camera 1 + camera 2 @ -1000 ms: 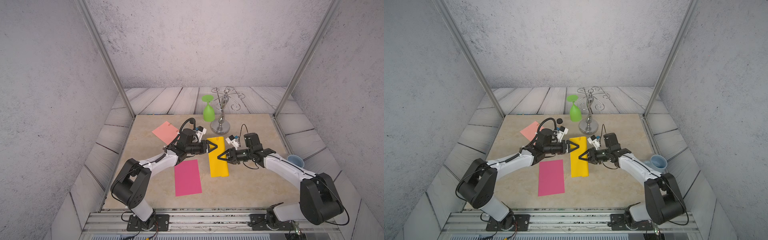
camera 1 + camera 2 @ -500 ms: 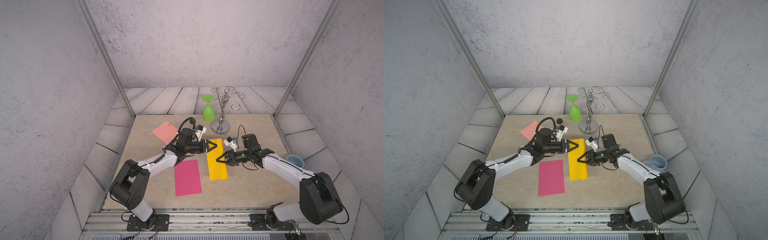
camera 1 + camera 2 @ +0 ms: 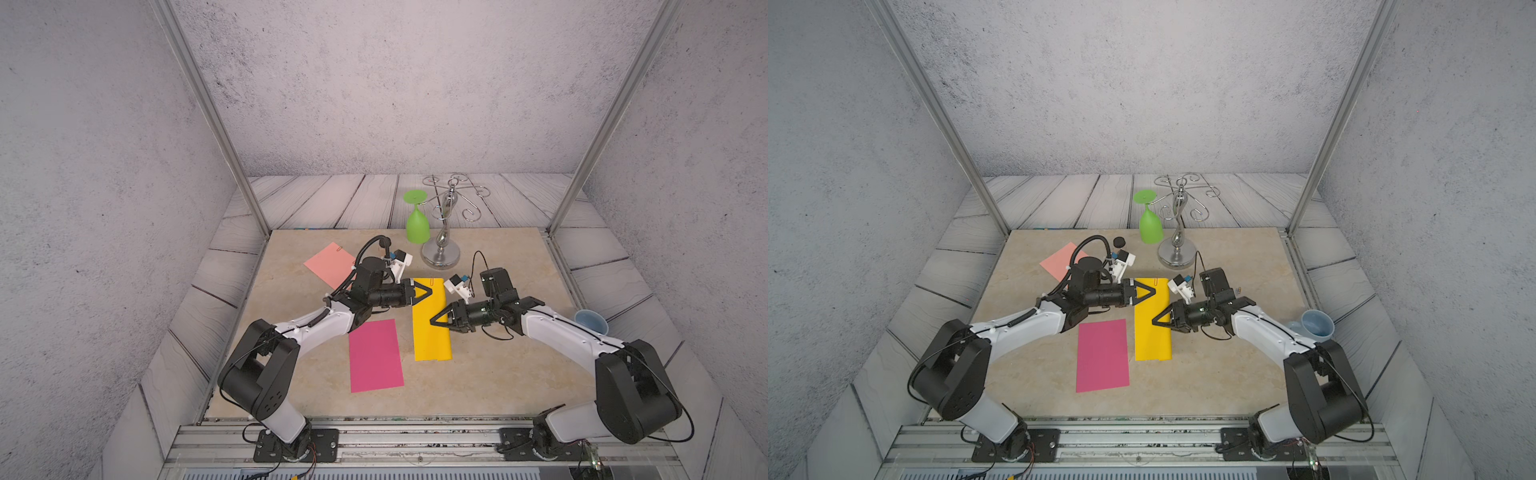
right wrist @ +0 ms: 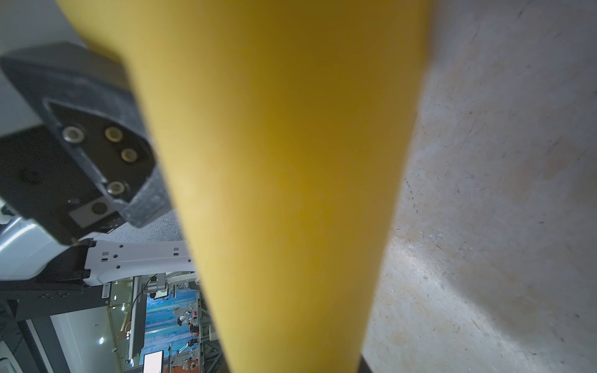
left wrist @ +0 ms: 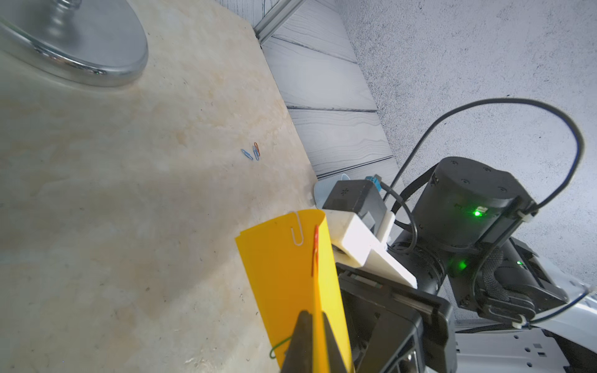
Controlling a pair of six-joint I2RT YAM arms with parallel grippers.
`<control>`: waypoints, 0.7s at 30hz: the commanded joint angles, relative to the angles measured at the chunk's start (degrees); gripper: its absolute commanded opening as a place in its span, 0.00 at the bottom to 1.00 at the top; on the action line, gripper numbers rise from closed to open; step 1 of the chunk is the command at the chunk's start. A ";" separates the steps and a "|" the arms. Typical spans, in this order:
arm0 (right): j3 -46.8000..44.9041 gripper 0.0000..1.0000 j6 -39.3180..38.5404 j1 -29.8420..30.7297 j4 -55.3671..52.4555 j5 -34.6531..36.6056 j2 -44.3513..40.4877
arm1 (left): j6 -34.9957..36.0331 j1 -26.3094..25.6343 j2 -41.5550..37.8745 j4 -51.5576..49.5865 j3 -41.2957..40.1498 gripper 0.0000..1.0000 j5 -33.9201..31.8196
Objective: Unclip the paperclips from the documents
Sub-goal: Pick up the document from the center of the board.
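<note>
Step in hand, as I read it: stripping clips off the yellow sheet point(image 3: 431, 340), mid-frame in both top views, just right of the magenta sheet point(image 3: 376, 355). Up-left of centre lies the salmon sheet point(image 3: 328, 264), a corner clip point(image 3: 340, 248) at its top, untouched.

Grip check:
- The right end effector point(image 3: 434, 322) is open at the yellow sheet's right edge. The right wrist view shows bowed paper running down toward the fingers.
- The left end effector point(image 3: 428, 292) is pinched together on the sheet's upper part.
- In the left wrist view, paper passes between the fingers point(image 5: 302, 342), and a green clip point(image 5: 277, 347) loops out just beside them. Can't tell if the wire itself is caught.

Same view: a white clip point(image 5: 298, 234) and a red clip point(image 5: 315, 255) sit on the sheet's far edge, which is lifted and curled off the worktop point(image 5: 129, 193). Three loose clips point(image 5: 253, 151) lie well apart from the sheet, upper centre of that frame.

To do it well:
- Make sure the pinch is on wire, not only paper, or the pull will likely drag or tear the sheet.
- Right side holds firm. Left side draws the clip straight off the edge, along its own length, in the paper's plane.
- Go slow, since thin paper probably buckles.
- Then take white and red.
</note>
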 commanded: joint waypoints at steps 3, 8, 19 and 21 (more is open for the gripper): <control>2.17 0.41 -1.23 0.13 -1.56 0.73 1.43 | 1.08 0.31 -2.26 -0.03 0.13 0.02 0.51; 4.78 0.57 -7.59 -0.12 -9.62 6.07 0.46 | 4.65 0.31 -3.06 -5.15 2.23 0.00 1.36; 12.02 0.84 -21.15 -4.93 -24.32 20.25 -7.88 | 24.14 0.45 -4.37 -32.18 14.40 0.00 2.82; 12.92 0.84 -23.19 -5.73 -24.67 19.44 -9.28 | 26.98 0.49 -4.55 -35.26 15.87 0.00 2.65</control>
